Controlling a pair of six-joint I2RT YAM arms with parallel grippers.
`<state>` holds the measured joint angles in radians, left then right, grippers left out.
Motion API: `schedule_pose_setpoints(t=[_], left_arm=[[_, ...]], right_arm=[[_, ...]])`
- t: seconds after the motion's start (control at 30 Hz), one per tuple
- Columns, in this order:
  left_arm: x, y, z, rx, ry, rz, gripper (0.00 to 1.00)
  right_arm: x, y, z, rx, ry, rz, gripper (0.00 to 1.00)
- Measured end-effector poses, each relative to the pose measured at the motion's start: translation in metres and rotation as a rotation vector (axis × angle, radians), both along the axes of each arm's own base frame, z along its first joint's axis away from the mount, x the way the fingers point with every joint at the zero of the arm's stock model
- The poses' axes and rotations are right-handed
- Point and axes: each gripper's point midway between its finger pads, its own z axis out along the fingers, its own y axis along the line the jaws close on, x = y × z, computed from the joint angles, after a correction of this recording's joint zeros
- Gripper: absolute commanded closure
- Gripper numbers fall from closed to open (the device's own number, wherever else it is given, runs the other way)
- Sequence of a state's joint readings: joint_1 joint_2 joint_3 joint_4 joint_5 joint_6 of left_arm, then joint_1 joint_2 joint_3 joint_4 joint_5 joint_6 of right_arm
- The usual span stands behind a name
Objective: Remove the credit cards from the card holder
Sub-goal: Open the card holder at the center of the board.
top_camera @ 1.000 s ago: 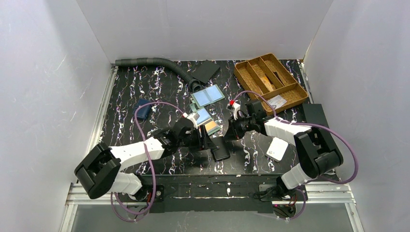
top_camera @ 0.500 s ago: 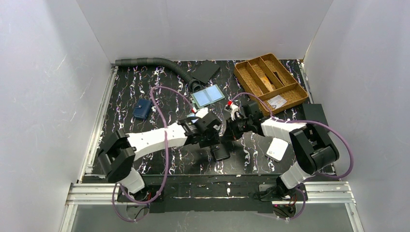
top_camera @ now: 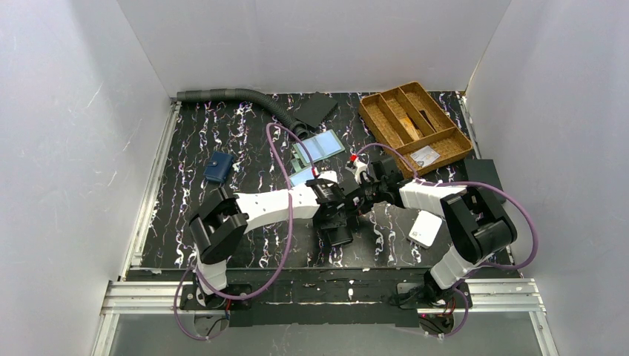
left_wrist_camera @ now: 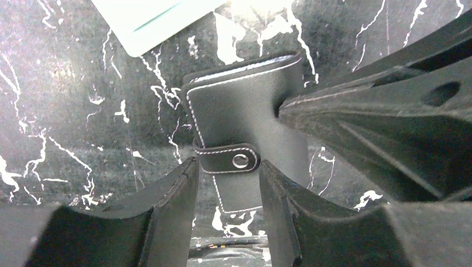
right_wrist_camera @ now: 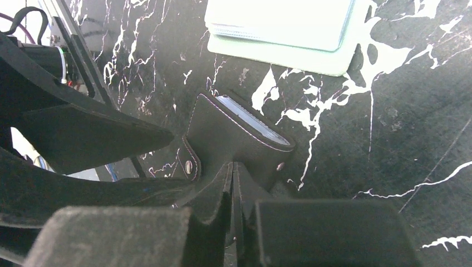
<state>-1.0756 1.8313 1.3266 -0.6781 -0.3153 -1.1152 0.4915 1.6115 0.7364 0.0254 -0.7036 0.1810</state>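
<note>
Left wrist: straddles strap of black snap card holder with left gripper (left_wrist_camera: pixel 227 164), half-spread, grip unclear; pins its edge in right gripper (right_wrist_camera: pixel 232 184), pinched narrow, likely for unsnapping.

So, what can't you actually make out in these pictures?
1. Holder: in the top view the left arm covers all but its black front part, so what it holds can't be seen.
2. Holder: in the right wrist view the right claw itself hides whether it pinches the flap.
3. Pale green thing: cut off by the top edge in both wrist views.
4. Tray: in the top view its contents are too small to name.
</note>
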Motion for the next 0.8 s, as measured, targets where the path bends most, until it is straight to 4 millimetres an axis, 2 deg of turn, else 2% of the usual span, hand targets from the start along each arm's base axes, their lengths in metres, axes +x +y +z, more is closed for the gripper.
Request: schedule_pose_setpoints(t=[0.3, 0.43, 0.57, 0.8], left_arm=[[0.008, -0.008, -0.007, 0.038, -0.004, -0.011, 0.61], [0.008, -0.005, -0.007, 0.055, -0.001, -0.012, 0.74], [0.01, -0.007, -0.006, 0.049, -0.009, -0.006, 0.98], [0.012, -0.003, -0.004, 0.045, -0.032, 0.006, 1.0]], right_arm=[[-0.001, 0.002, 0.0, 0.009, 0.015, 0.001, 0.91], [0.0, 0.002, 0.0, 0.009, 0.022, -0.004, 0.92], [0.001, 0.003, -0.001, 0.009, 0.027, -0.005, 0.94], [0.001, 0.003, -0.002, 0.0, 0.039, -0.004, 0.96]])
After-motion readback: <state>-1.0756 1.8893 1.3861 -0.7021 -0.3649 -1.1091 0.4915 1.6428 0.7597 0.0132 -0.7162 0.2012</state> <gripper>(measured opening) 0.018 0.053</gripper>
